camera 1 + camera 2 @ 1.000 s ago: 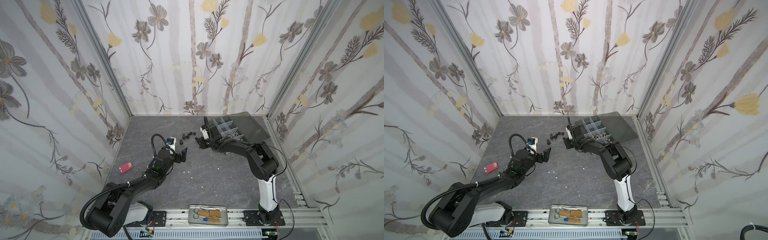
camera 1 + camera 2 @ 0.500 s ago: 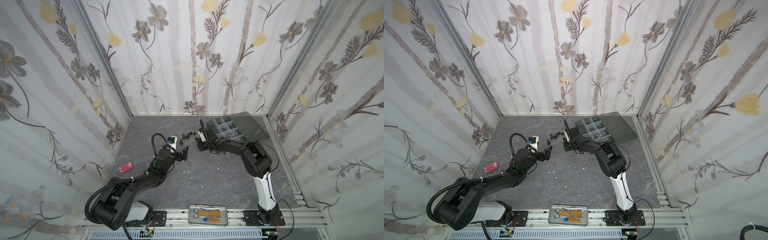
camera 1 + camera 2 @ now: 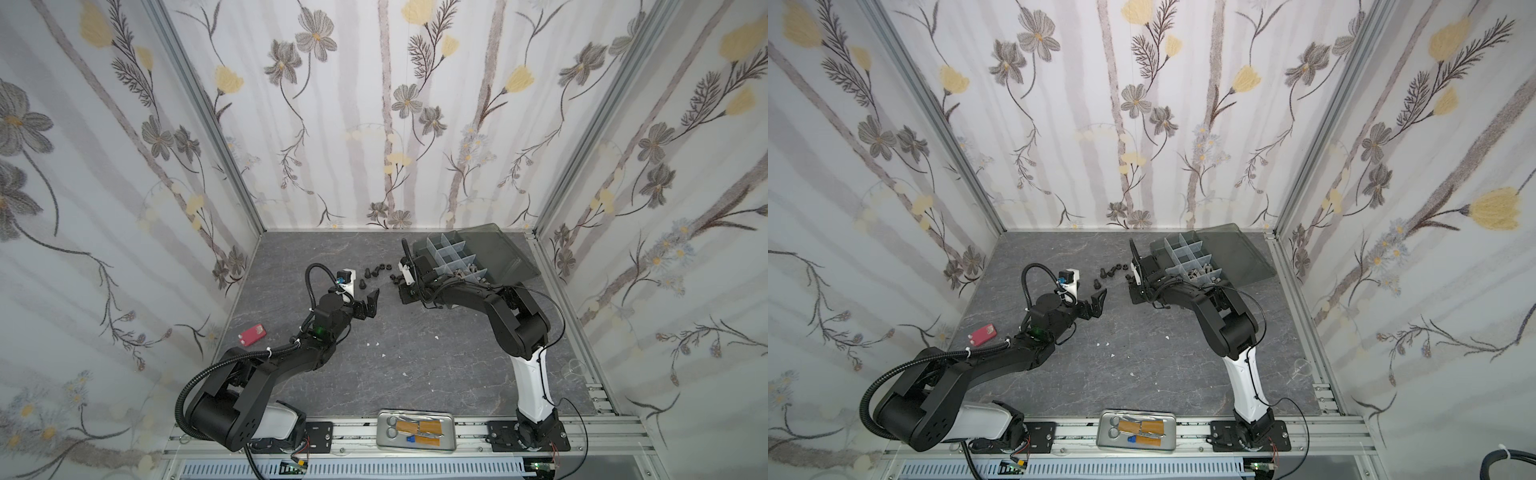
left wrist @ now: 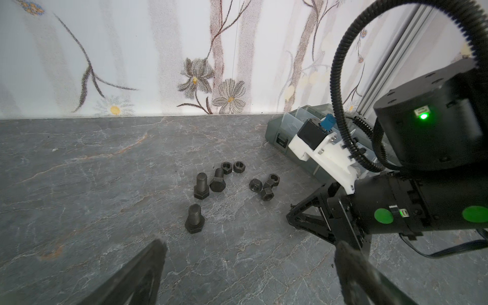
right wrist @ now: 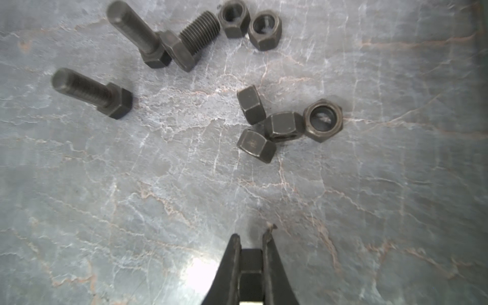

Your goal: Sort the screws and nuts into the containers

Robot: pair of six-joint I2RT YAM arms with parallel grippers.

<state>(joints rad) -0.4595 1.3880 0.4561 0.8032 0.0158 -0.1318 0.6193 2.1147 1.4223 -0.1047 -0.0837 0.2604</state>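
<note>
Black screws (image 5: 92, 91) and black nuts (image 5: 277, 124) lie loose on the grey floor, seen in both top views (image 3: 376, 272) (image 3: 1111, 272) and the left wrist view (image 4: 219, 182). The containers are cells of a grey organizer box (image 3: 446, 253) (image 3: 1183, 253) at the back right; some cells hold silver pieces. My right gripper (image 5: 252, 237) (image 3: 404, 296) is low over the floor, just short of the nut cluster. It is shut on a black nut (image 5: 250, 260). My left gripper (image 4: 250, 247) (image 3: 368, 303) stands wide open and empty, in front of the screws.
The box's smoky lid (image 3: 494, 249) lies open to the right of the box. A small red item (image 3: 252, 333) sits near the left wall. A silver tray (image 3: 417, 430) with scissors rests on the front rail. White specks (image 3: 376, 344) dot the mid floor.
The right gripper's jaws have closed, and its wrist has come down slightly. The left arm has barely moved and stays open.
</note>
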